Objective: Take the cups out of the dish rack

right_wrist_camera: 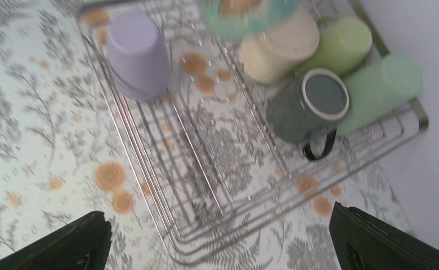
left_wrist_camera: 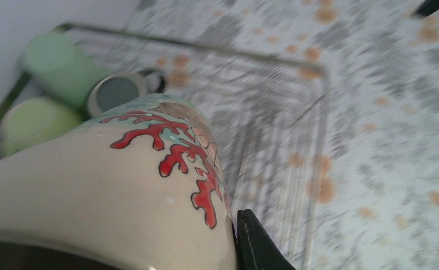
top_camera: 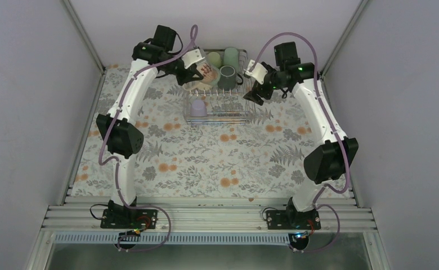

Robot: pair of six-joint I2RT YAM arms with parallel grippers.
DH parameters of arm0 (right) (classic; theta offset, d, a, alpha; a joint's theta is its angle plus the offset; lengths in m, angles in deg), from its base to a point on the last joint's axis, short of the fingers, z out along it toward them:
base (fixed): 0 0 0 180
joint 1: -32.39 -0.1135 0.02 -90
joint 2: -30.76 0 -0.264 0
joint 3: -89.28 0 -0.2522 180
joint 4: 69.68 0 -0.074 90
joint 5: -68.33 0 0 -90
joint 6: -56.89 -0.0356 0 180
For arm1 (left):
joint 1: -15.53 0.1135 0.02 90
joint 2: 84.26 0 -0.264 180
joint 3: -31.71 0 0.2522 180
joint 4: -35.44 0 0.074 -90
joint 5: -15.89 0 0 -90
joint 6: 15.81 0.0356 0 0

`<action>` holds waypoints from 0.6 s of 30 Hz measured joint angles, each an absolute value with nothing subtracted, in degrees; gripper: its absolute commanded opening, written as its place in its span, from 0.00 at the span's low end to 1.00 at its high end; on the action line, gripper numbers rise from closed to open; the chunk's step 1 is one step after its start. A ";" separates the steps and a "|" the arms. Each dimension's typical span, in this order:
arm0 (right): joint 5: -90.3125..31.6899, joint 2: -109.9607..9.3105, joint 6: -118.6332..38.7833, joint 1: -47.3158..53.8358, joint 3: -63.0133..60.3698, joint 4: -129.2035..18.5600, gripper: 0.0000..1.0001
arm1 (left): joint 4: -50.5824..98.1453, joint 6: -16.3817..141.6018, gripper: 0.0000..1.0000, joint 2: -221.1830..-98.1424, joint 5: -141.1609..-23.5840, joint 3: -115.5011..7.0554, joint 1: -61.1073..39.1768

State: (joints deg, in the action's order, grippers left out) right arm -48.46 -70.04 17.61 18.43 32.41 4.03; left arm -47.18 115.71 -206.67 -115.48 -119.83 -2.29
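My left gripper (top_camera: 199,68) is shut on the beige cup with red markings (top_camera: 207,72) and holds it over the back left of the dish rack (top_camera: 240,115). In the left wrist view the cup (left_wrist_camera: 121,185) fills the lower left of the frame against one black finger (left_wrist_camera: 256,242). My right gripper (right_wrist_camera: 220,236) is open and empty above the rack's right near corner (right_wrist_camera: 178,247). In the rack are a lavender cup (right_wrist_camera: 137,53), a cream cup (right_wrist_camera: 279,48), a dark grey-green mug (right_wrist_camera: 307,104) and two pale green cups (right_wrist_camera: 341,42) (right_wrist_camera: 383,84).
The rack stands at the back of a floral tablecloth (top_camera: 206,157). Grey walls (top_camera: 31,84) enclose the table on the left, back and right. A metal rail (top_camera: 206,216) with both arm bases runs along the near edge.
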 measured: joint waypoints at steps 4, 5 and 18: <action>-41.75 -69.05 17.22 18.17 27.68 1.56 1.00 | -45.22 117.39 0.02 -206.54 -103.96 -119.24 -0.41; -40.63 -68.94 17.11 18.17 27.14 1.34 1.00 | -44.23 118.09 0.02 -206.45 -100.79 -118.78 0.60; -36.37 -69.12 13.63 14.87 27.07 0.14 1.00 | -42.92 127.99 0.02 -209.49 -76.24 -117.82 18.34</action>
State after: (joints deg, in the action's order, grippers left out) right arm -36.37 -69.12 13.63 14.87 27.07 0.14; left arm -42.92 127.99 -209.49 -76.24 -117.82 18.34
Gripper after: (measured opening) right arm 0.995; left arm 0.098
